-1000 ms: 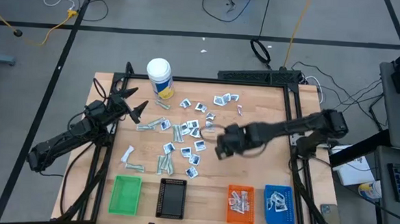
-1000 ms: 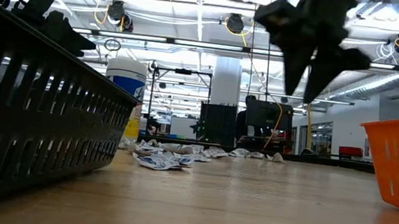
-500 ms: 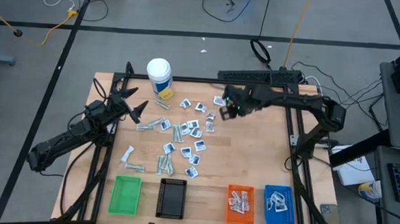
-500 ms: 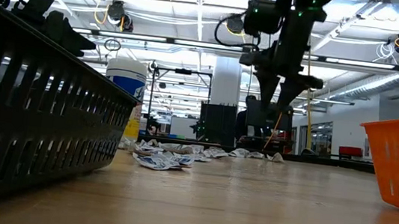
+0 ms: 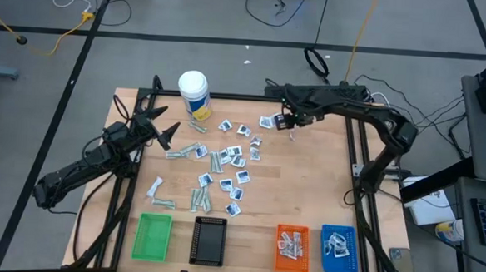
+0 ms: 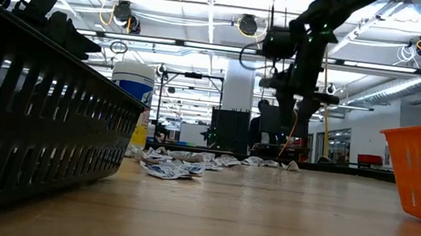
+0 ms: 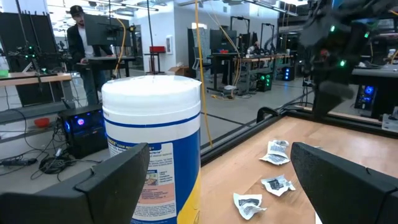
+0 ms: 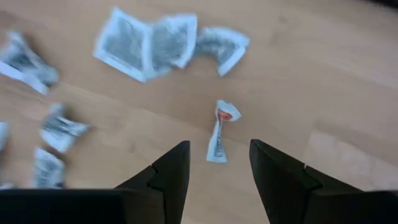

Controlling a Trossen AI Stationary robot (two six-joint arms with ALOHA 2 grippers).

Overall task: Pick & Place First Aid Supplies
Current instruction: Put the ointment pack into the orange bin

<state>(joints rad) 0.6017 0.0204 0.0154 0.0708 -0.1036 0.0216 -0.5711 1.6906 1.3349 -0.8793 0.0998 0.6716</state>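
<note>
- High view: wooden table [image 5: 307, 189] on a grey floor crossed by cables. Four trays along the near edge: green tray [image 5: 153, 236], black tray [image 5: 210, 240], orange tray [image 5: 292, 246], blue tray [image 5: 339, 248]. White bottle [image 5: 193, 94] at the far left. Packets [image 5: 225, 164] scattered mid-table, too many to count surely. Right gripper [image 5: 291, 122] poised above the far packets; left gripper [image 5: 162, 125] waiting beside the bottle, fingers spread wide.
- Low view: ceiling lights and workstations behind; only two trays visible here, with the packets as a low heap [image 6: 177, 164].
- Left wrist view: one bottle [image 7: 153, 146], three sachets [image 7: 267, 177], a person at a far desk.
- Right wrist view: fingers [image 8: 168, 177] parted, grasping nothing, straddling one small red-printed packet [image 8: 220, 130] lying on the wood.
</note>
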